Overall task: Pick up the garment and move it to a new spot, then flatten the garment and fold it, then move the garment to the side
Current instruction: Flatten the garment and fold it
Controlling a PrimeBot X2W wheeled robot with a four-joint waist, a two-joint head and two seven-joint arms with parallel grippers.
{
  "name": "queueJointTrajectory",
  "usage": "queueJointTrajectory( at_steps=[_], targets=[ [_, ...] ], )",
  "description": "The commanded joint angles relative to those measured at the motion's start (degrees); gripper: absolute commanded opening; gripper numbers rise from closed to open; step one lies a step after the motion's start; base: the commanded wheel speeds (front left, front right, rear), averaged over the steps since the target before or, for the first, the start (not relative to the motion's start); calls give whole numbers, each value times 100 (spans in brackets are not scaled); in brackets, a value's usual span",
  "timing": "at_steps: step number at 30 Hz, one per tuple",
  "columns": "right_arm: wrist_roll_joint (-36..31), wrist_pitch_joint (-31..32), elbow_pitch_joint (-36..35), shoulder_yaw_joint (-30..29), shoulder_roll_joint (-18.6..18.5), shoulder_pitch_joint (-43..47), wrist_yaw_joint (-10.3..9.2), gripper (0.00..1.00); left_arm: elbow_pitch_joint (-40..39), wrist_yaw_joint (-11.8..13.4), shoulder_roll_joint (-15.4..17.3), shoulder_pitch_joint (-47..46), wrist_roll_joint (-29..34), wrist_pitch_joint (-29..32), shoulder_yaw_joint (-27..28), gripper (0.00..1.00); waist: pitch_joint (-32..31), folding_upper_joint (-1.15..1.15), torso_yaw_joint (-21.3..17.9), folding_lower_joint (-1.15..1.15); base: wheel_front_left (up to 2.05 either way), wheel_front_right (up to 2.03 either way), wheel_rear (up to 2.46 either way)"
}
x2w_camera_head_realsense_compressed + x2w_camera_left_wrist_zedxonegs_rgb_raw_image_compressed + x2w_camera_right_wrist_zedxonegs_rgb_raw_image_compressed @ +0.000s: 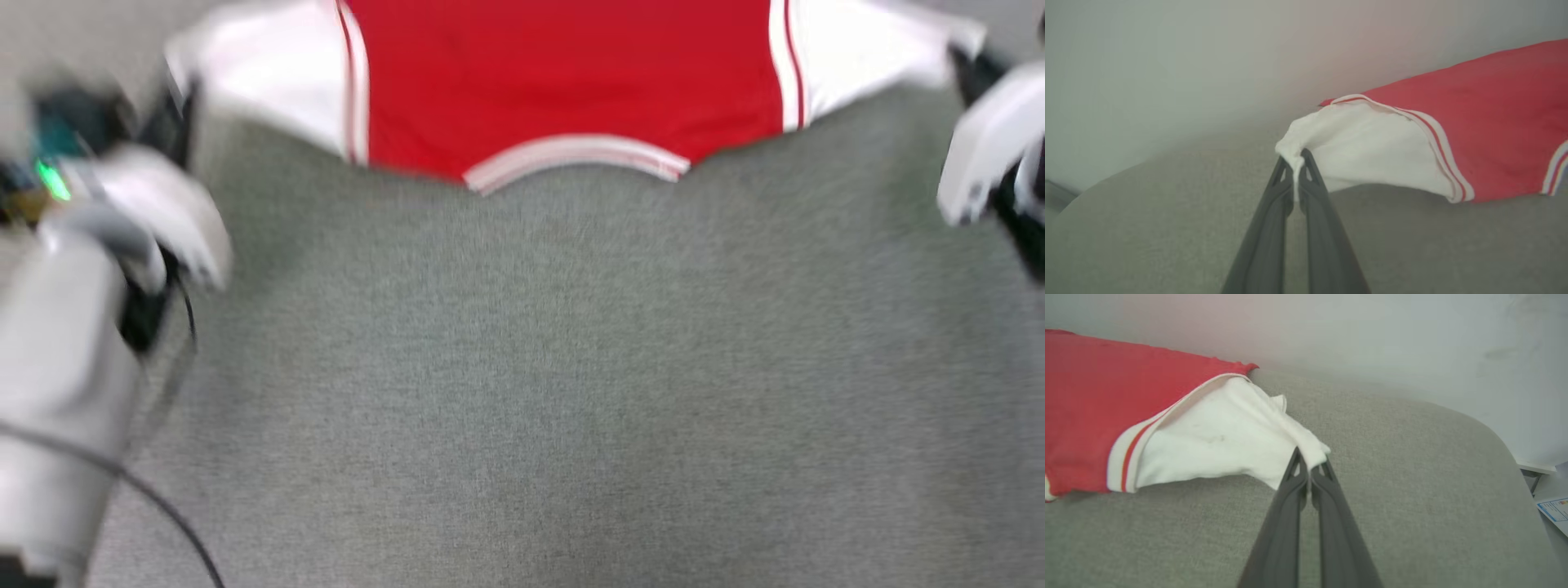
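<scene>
Grey surface (571, 367); wrist views: pincers (1295, 163) (1310, 461) nip garment (563, 73) sleeves.

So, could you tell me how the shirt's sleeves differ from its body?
The sleeves are white; the body is red. The left gripper and right gripper each pinch a sleeve tip; nothing grips the body. Both are spread wide over the grey surface, joined by striped trim.

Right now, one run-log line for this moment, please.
left tool: shut on garment sleeve | right tool: shut on other sleeve | garment: stretched between both tools
</scene>
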Motion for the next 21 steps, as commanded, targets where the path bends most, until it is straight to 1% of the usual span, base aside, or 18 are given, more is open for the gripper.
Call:
queueJointTrajectory(
  at_steps=[1, 3, 9, 11, 14, 18, 21],
  targets=[
    [98, 53, 31, 60, -63, 236, -8, 0, -31, -19, 43, 273, -10, 30, -36, 0, -554, 0, -60, 0, 0, 0, 0],
    [313, 221, 19, 210, -152, 568, -9, 0, -113, -11, 125, 707, -34, 109, -121, 0, -824, 0, -62, 0, 0, 0, 0],
    [1003, 644, -437, 458, -511, 1574, -10, 0, -573, 104, 424, 2011, -144, 448, -260, 0, -1488, 0, -90, 0, 0, 0, 0],
    [1179, 738, -594, 414, -609, 1921, -10, 0, -816, 122, 572, 2428, -169, 616, -315, 0, -1660, 0, -109, 0, 0, 0, 0],
    [1366, 952, -885, 387, -715, 2434, -10, 0, -1254, 209, 770, 3048, -362, 833, -246, 0, -1832, 0, -162, 0, 0, 0, 0],
    [1548, 1270, -1322, 248, -879, 3166, -10, 0, -1941, 376, 1064, 3905, -603, 1131, -191, 0, -2014, 0, -216, 0, 0, 0, 0],
    [1679, 1499, -1650, 15, -953, 3747, -10, 0, -2447, 524, 1213, 4570, -767, 1337, -194, 0, -2116, 0, -243, 0, 0, 0, 0]
  ],
)
